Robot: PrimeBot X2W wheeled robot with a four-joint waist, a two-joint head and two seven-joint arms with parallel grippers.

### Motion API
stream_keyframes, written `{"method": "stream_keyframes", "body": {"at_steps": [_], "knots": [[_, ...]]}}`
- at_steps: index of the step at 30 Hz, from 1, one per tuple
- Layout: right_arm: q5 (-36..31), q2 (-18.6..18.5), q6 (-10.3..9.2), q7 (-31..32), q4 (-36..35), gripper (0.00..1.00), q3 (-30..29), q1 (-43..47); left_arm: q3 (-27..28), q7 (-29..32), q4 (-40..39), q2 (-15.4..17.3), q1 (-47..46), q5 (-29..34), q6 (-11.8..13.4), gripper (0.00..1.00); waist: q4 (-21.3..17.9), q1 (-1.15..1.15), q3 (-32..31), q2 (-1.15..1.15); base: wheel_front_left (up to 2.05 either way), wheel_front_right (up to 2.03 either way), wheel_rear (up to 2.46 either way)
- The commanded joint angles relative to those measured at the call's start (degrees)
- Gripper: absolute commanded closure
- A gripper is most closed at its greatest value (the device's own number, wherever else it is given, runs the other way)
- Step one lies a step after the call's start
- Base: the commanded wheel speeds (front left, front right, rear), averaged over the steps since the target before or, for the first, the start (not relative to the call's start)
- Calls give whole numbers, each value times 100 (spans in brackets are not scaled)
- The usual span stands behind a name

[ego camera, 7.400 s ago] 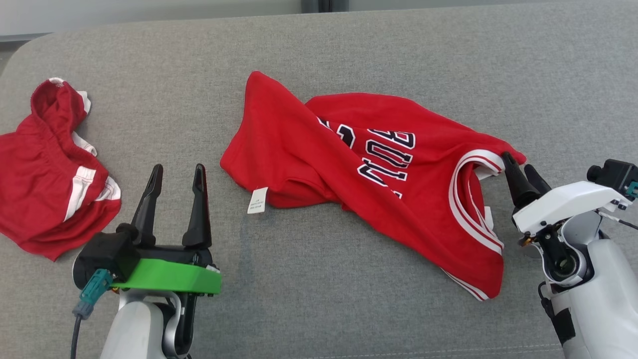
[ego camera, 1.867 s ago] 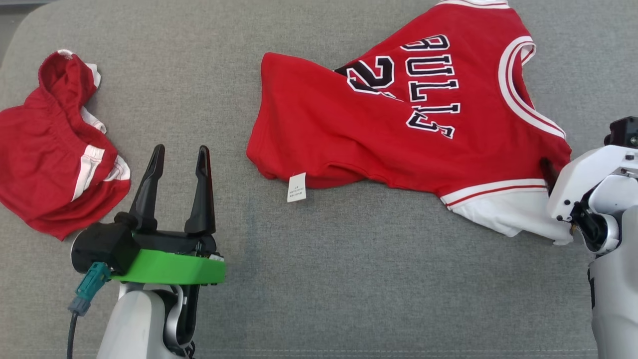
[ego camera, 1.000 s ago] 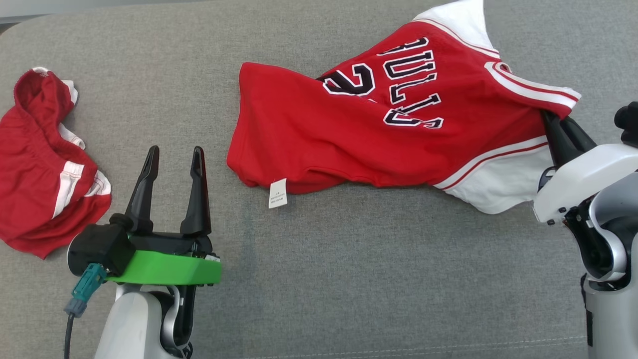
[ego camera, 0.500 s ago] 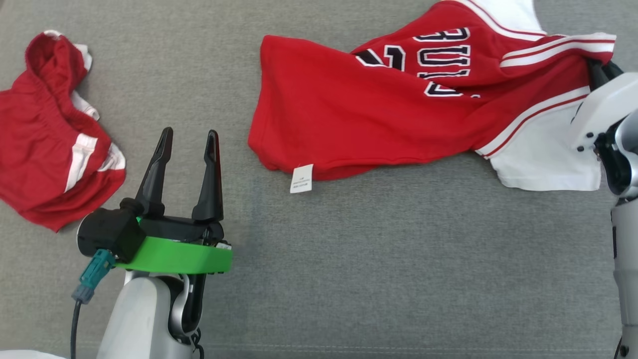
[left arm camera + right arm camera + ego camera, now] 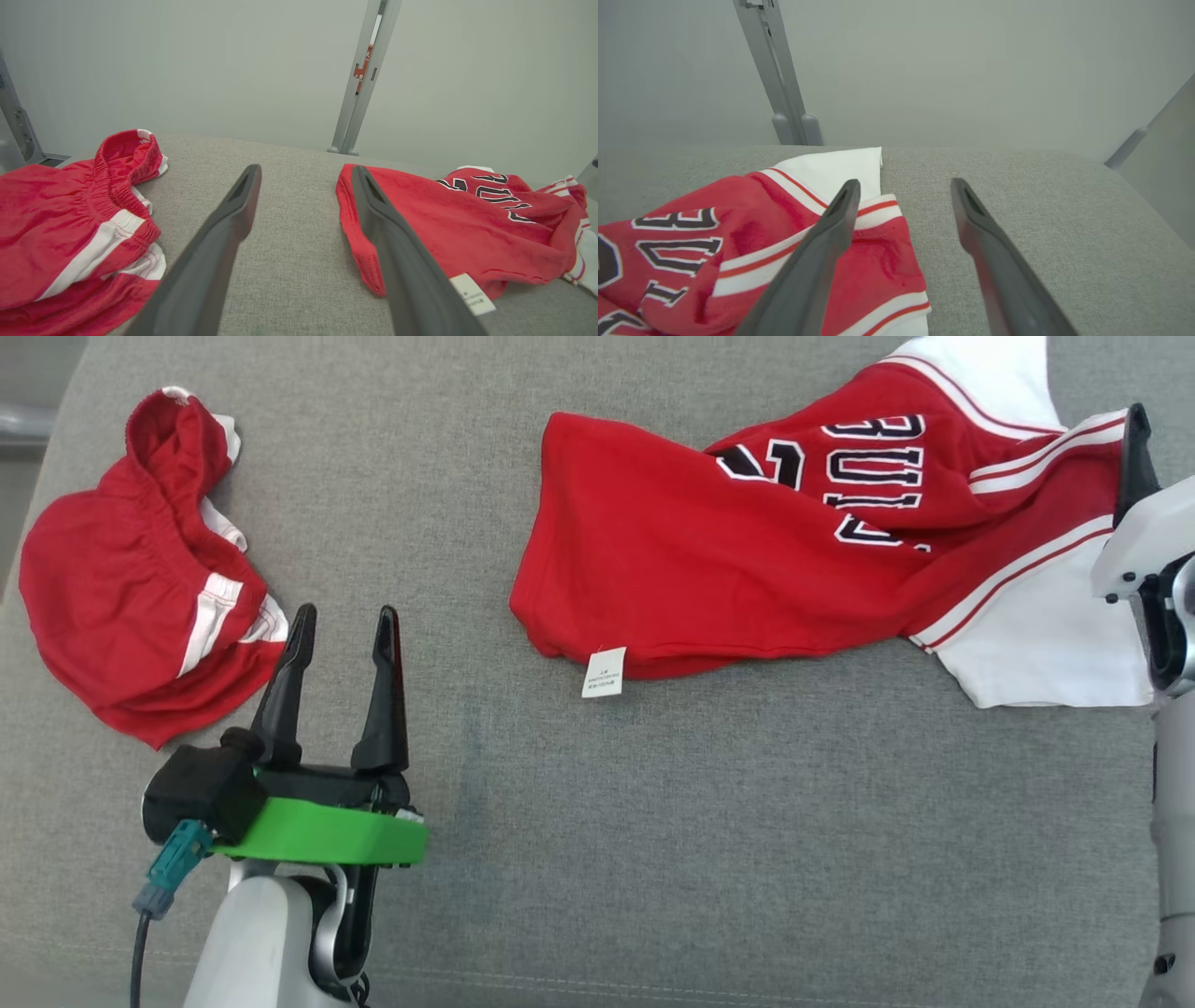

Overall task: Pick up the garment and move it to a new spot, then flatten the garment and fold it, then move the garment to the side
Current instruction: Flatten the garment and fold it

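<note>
The garment is a red jersey (image 5: 728, 551) with black lettering and white-striped trim. It lies spread across the grey cushion (image 5: 747, 821), with a white label (image 5: 605, 672) at its near hem. In the right wrist view my right gripper (image 5: 906, 183) stands open above the jersey's (image 5: 752, 233) trimmed right edge. Its left finger is over the cloth and its right finger is over bare cushion. In the head view one dark finger (image 5: 1136, 457) shows at the jersey's right end. My left gripper (image 5: 346, 613) is open and empty, to the left of the jersey (image 5: 444, 219).
Red shorts (image 5: 121, 579) with white stripes lie crumpled at the cushion's left, just left of my left gripper (image 5: 303, 169). Behind the cushion stand a pale wall and a grey post (image 5: 359, 93). Bare cushion stretches along the front.
My right gripper has opened and let go of the jersey's right edge, which now rests on the cushion. The head view has shifted. The left arm has moved a little.
</note>
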Motion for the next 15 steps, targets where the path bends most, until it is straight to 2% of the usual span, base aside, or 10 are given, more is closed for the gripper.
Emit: {"method": "stream_keyframes", "body": {"at_steps": [1, 7, 15], "knots": [[-47, 72, 1, -180, -134, 0, 49, 229, 58, 5, 24, 16, 106, 16, -4, 0, -205, 0, -317, 0, 0, 0, 0], [-24, 188, -1, -991, -855, 0, 370, 1113, 346, 5, 135, 17, 390, 75, 14, 0, -527, 0, -766, 0, 0, 0, 0], [411, 380, -3, -1403, -1395, 0, 1098, 2301, 682, 5, 391, 17, 741, 206, 23, 0, -922, 0, -1287, 0, 0, 0, 0]]}}
